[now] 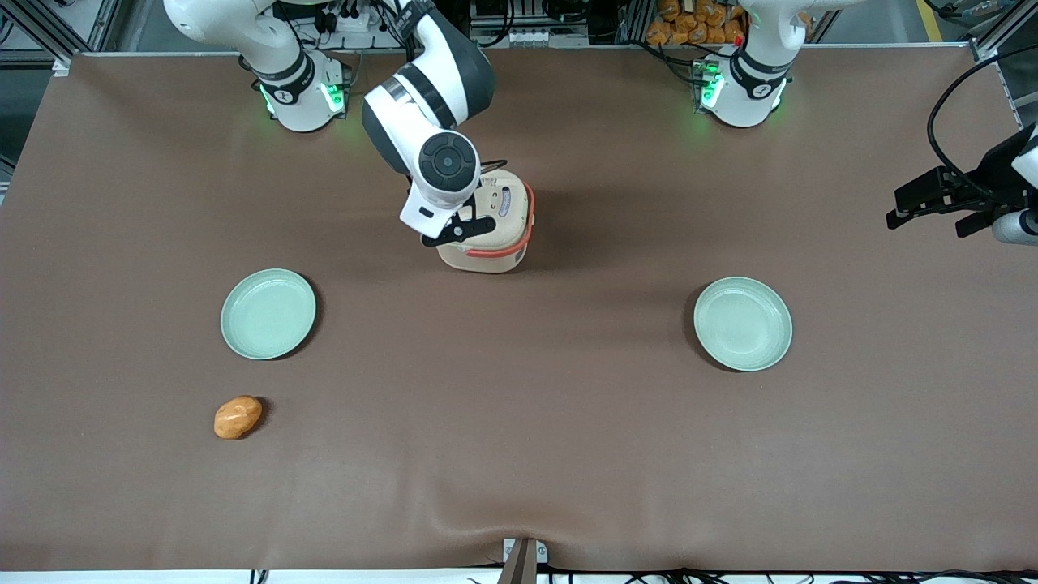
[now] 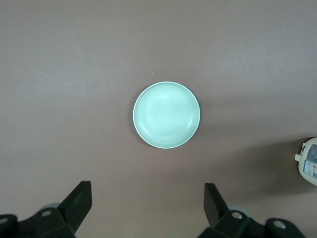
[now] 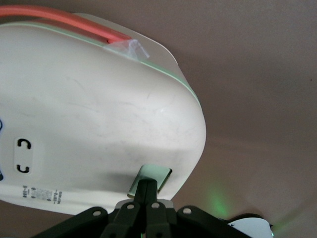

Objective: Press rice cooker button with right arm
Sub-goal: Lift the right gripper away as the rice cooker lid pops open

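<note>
While the right arm (image 1: 430,97) reaches down over it, the rice cooker (image 1: 501,235) is seen standing mid-desk (image 1: 519,454), farther from the front camera than the two pale green plates (image 1: 268,314) (image 1: 743,324). Its cream lid (image 3: 94,124) is closed, edged by a pale green rim and an orange-red handle band (image 3: 64,22). The tool (image 3: 147,189) is clenched, its fingertips set against the small recessed button (image 3: 156,174) at the lid's edge.

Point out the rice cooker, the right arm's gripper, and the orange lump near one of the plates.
rice cooker (image 1: 503,203), front view, on its cream lid.
gripper (image 3: 147,189), right wrist view, at the shut fingertips touching the cooker's lid button.
orange lump (image 1: 238,417), front view, on its middle.
</note>
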